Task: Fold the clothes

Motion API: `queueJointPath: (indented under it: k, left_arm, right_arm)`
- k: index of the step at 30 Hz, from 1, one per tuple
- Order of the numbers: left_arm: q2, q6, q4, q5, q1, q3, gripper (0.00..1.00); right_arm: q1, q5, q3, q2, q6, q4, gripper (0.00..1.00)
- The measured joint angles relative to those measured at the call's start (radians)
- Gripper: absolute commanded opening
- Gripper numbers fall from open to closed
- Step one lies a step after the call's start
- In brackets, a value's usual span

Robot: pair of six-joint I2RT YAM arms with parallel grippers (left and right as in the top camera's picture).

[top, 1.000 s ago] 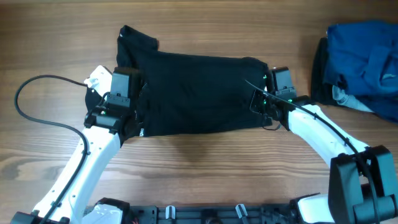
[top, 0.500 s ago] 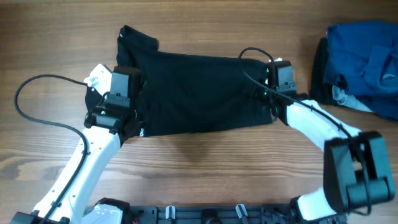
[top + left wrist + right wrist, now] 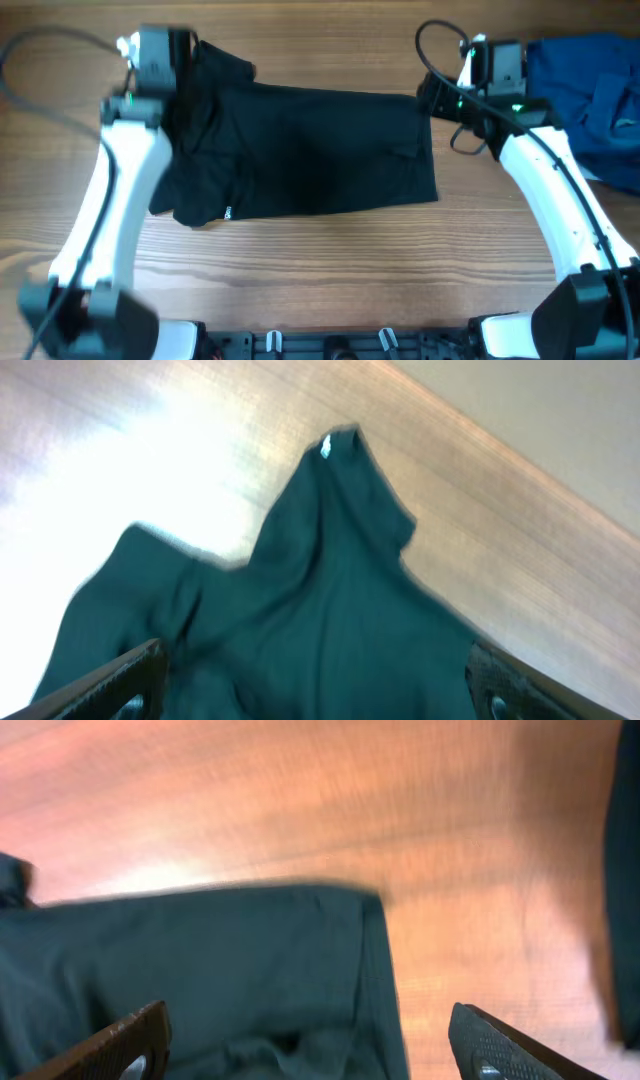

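Note:
The clothes [image 3: 310, 150], one black garment, lie flat across the middle of the wooden table [image 3: 320, 270], with a tiny white logo [image 3: 228, 211] near the front left edge. My left gripper [image 3: 162, 58] hangs high over the garment's far left corner. In the left wrist view the left gripper [image 3: 310, 685] is open, with the cloth [image 3: 300, 610] well below its fingers [image 3: 110, 680]. My right gripper [image 3: 490, 72] is raised off the garment's far right corner. The right wrist view shows the right gripper [image 3: 310, 1055] open and empty above the cloth's right edge [image 3: 385, 980].
A heap of bright blue garments [image 3: 590, 100] lies at the far right of the table, close behind the right arm. A black cable [image 3: 440, 40] loops beside the right wrist. Another cable [image 3: 40, 40] runs off to the left.
The right gripper has opened and let go of the garment's right edge. Both arms have risen and swung toward the far side of the table. The garment now lies flat.

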Motion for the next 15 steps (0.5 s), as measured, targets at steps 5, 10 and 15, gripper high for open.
queueJointPath:
  k: [5,10,15]
  left_arm:
    - [0.323,0.106,-0.057,0.027,0.023,0.365,0.99]
    - [0.492,0.174,0.053,0.031,0.033,0.481,0.99]
    - [0.610,0.294,0.179,0.037,0.056,0.484,0.96]
  right_arm:
    - [-0.022,-0.011,0.064,0.012,-0.063,-0.003,0.91]
    - [-0.027,-0.020,0.065,0.059,-0.080,-0.011,0.91]
    - [-0.028,-0.025,0.065,0.065,-0.082,-0.009,0.90]
